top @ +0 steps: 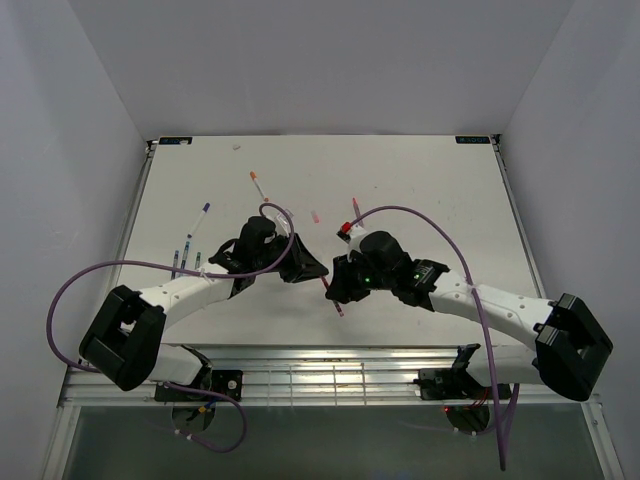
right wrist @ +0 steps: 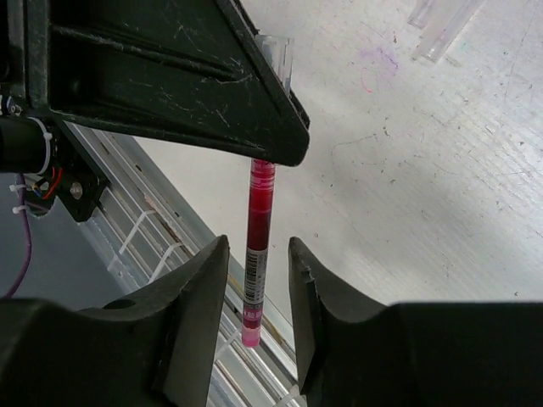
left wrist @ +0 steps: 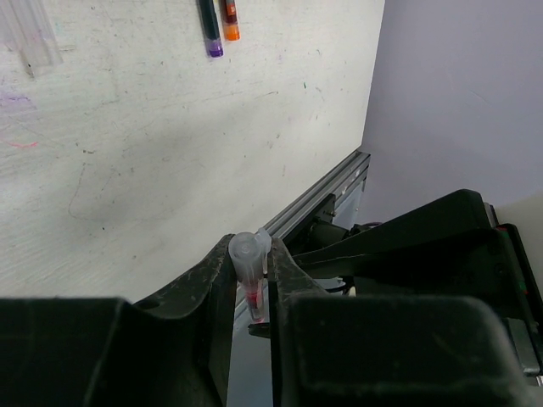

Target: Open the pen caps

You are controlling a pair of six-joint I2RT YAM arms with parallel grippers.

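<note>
A red pen point(right wrist: 259, 212) hung by its pale cap point(left wrist: 244, 248) alone
The left pincer point(left wrist: 252, 275) was clamped on that cap; the right pincer point(right wrist: 256, 254) stood apart, straddling the barrel without gripping. A loose cap could let the pen drop.

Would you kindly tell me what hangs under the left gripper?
A dark red pen hangs below the left gripper, within the open right gripper. Its top end is covered by the pale cap clamped in the left one.
</note>
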